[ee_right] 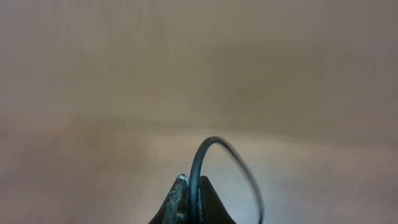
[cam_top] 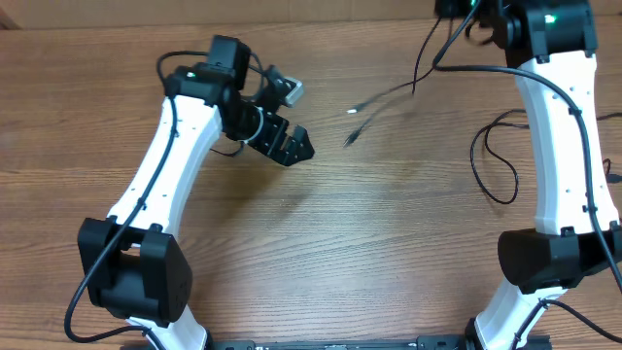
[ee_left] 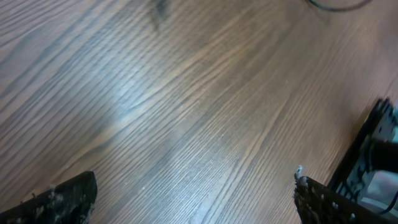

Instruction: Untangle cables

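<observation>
Thin black cables [cam_top: 423,53] hang down from the top right and trail left over the wood. Two small plug ends [cam_top: 354,109] lie near the middle of the far side. Another thin loop [cam_top: 491,165] lies beside the right arm. My right gripper [ee_right: 191,182] is shut on a cable [ee_right: 214,146] that arches up out of its jaws; in the overhead view its tip is cut off by the top edge. My left gripper [cam_top: 288,142] is open, nothing between its fingers [ee_left: 65,196], well above bare wood left of the plugs. An arc of cable [ee_left: 339,6] shows at the top edge of the left wrist view.
The wooden table [cam_top: 369,243] fills the view. The white left arm [cam_top: 165,165] reaches up from the bottom left, the white right arm [cam_top: 564,146] rises along the right side, and both arm bases sit at the near edge.
</observation>
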Robot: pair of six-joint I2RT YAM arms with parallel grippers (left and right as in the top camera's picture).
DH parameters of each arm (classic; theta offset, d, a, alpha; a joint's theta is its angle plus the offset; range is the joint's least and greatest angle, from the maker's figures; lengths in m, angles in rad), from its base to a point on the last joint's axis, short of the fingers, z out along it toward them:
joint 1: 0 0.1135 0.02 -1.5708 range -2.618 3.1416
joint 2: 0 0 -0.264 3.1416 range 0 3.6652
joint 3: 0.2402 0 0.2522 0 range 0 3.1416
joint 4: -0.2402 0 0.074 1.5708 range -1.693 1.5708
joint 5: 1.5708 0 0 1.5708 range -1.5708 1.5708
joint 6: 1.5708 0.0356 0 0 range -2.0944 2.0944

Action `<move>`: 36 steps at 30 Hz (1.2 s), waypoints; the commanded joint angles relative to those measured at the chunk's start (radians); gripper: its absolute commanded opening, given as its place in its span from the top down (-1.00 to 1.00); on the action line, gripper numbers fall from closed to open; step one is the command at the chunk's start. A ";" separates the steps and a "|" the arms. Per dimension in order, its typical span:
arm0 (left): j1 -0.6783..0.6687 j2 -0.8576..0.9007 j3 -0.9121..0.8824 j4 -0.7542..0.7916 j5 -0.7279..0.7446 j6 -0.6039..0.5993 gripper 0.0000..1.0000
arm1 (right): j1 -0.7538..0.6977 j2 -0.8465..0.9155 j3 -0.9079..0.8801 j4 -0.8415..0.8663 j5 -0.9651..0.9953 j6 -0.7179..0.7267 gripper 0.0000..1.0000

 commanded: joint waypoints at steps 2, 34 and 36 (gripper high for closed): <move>-0.029 0.004 0.018 0.006 -0.006 0.069 -0.99 | 0.003 -0.013 0.049 0.143 0.341 0.010 0.93; -0.032 0.004 0.018 0.008 -0.007 0.069 -1.00 | -0.378 0.092 0.047 0.396 0.444 0.082 0.93; -0.031 0.004 0.018 0.008 -0.006 0.069 -1.00 | -0.389 0.108 0.047 0.412 0.444 0.082 0.93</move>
